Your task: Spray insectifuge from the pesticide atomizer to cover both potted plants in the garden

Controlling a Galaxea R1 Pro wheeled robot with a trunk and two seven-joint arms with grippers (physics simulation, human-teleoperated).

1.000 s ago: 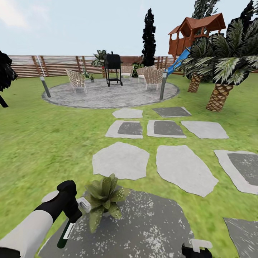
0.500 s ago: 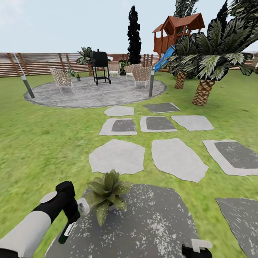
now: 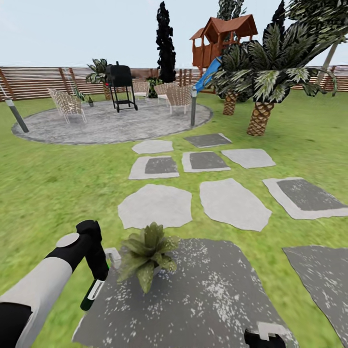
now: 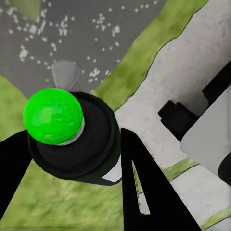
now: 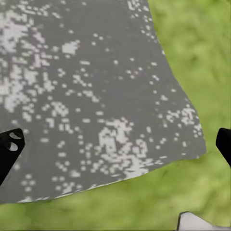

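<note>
Camera view has swung right, while my left gripper [image 3: 99,275] stays clenched on the pesticide atomizer [image 3: 92,296] just beside the potted plant [image 3: 146,251], in spraying reach.

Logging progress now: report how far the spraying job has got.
Done: the atomizer is picked up, clamped in the left gripper; the left wrist view shows its green cap between the fingers. In hand: it hangs beside one plant on the dark stone. Spray is visible. Left: covering this plant and the second one. The right gripper is open over the stone.
</note>
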